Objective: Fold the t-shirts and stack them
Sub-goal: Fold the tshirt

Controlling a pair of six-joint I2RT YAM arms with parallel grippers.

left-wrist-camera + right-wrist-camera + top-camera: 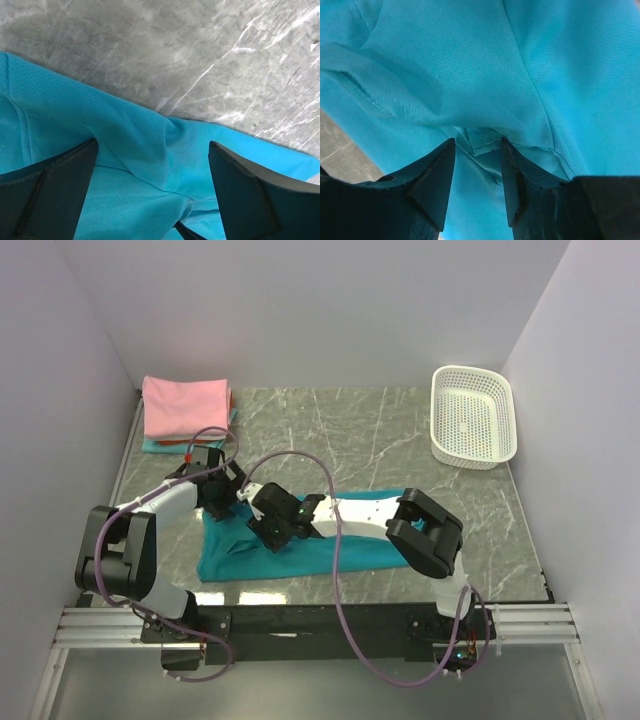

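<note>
One teal shirt (240,560) is lying on the worktop (350,430). The left pincer (152,150) is gaping; the right pincer (477,142) is closing on it.

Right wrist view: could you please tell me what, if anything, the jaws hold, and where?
A bunched fold of the teal-blue cloth t-shirt sits between the right gripper's jaws; a firm grip cannot be told.

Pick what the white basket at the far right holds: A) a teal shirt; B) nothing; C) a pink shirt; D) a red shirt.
B: the basket shows only its bare lattice floor; the pink shirt sits folded at the far left, the teal shirt lies outside it.
</note>
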